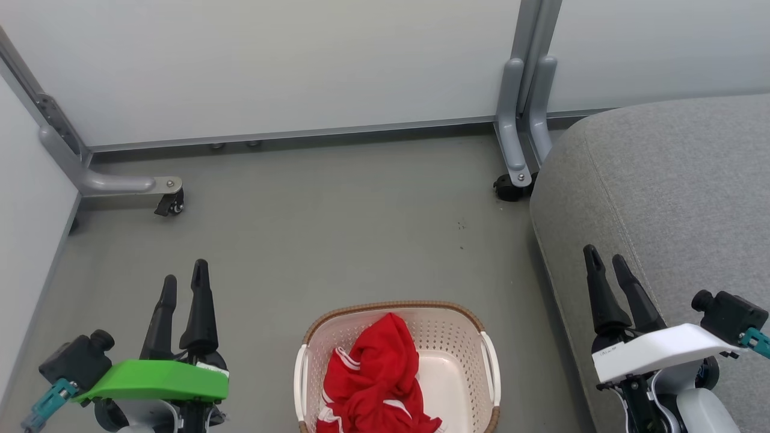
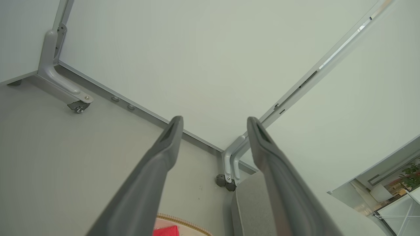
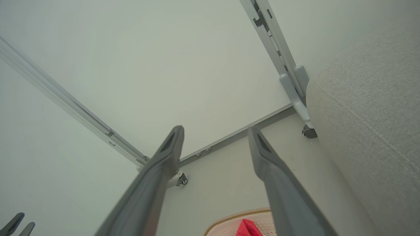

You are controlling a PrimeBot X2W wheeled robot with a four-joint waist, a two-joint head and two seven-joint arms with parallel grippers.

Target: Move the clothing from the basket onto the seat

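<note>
Clothing [image 1: 376,373]: red heap in basket [image 1: 457,337] on floor [image 1: 361,228] between my arms; seat [image 1: 674,180] to my right | left gripper [image 1: 185,270], right gripper [image 1: 604,253]: both spread, holding nothing | plan: I'd pinch the heap's crest deep, then lift clear of the rim before swinging right.

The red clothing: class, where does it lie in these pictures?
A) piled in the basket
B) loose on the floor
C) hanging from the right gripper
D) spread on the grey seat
A: in the head view the clothing is heaped inside the basket, and nothing red lies on the seat beside it.
</note>
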